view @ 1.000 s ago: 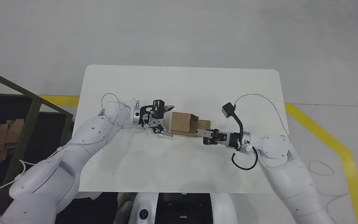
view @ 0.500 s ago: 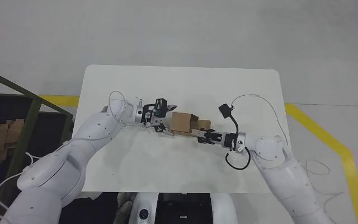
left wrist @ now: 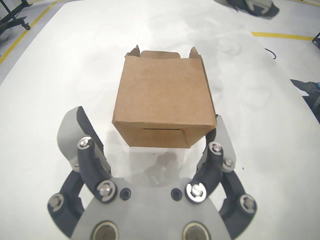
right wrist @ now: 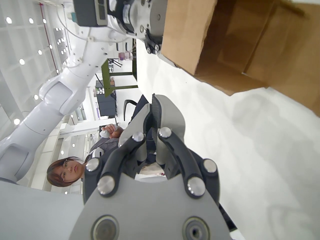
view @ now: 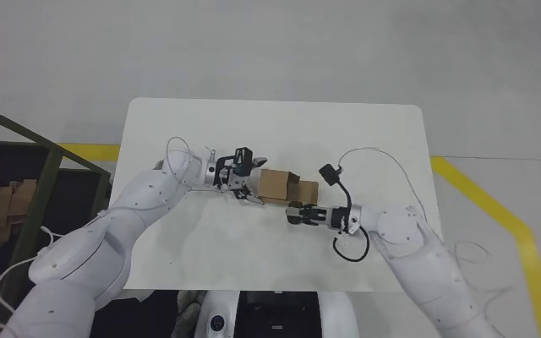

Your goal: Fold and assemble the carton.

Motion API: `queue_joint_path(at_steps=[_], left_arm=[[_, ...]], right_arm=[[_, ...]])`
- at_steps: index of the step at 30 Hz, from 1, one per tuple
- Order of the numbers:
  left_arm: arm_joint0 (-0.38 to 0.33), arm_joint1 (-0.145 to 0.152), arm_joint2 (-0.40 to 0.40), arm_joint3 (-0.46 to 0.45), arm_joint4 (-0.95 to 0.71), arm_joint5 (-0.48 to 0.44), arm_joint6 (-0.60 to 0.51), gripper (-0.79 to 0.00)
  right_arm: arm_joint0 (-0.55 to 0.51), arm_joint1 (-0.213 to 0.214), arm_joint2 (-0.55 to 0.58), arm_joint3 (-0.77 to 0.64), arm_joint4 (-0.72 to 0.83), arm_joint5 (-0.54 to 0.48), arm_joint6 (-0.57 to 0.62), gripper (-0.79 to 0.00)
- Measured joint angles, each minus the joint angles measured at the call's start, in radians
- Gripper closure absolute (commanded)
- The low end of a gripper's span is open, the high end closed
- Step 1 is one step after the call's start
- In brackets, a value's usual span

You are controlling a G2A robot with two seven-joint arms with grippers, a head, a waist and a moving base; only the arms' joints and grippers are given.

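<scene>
A brown carton [view: 275, 184] lies on its side at the middle of the white table [view: 169, 127]. Its closed end faces my left gripper [view: 248, 182], and its other end gapes with flaps [view: 306, 190] sticking out. In the left wrist view the carton [left wrist: 162, 98] has its closed end between the spread fingers of the open left gripper [left wrist: 147, 131]; one finger [left wrist: 220, 131] is at the carton's corner. My right gripper [view: 292, 216] sits by the carton's front side. In the right wrist view that gripper [right wrist: 155, 106] is shut and empty, short of the carton's open mouth [right wrist: 225, 38].
A thin cable [view: 380, 156] loops from the right wrist over the table's right half. Off the table's left edge stand a dark green frame [view: 34, 152] and stacked cardboard [view: 13, 203]. The far edge of the table is bare.
The right gripper has slid left from the open flaps along the carton's front side. The left gripper moved slightly closer to the closed end, then held still.
</scene>
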Motion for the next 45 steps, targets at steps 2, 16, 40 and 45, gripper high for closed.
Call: queue_joint_path(at_steps=[2,16,40,45], left_arm=[[-0.001,0.000,0.007,0.006,-0.004,0.001,0.000,-0.785],[-0.013,0.001,0.051,0.006,-0.027,0.009,0.009,-0.702],[-0.027,0.005,0.090,0.010,-0.039,0.024,0.024,-0.628],[-0.028,0.006,0.093,0.011,-0.039,0.029,0.029,-0.625]], right_arm=[[0.013,-0.002,-0.019,0.014,-0.007,0.016,0.009,0.000],[0.067,-0.010,-0.071,0.116,-0.016,0.103,0.016,0.000],[0.054,-0.008,-0.054,0.125,-0.046,0.199,-0.119,0.000],[0.032,0.001,-0.028,0.092,-0.065,0.215,-0.133,0.000]])
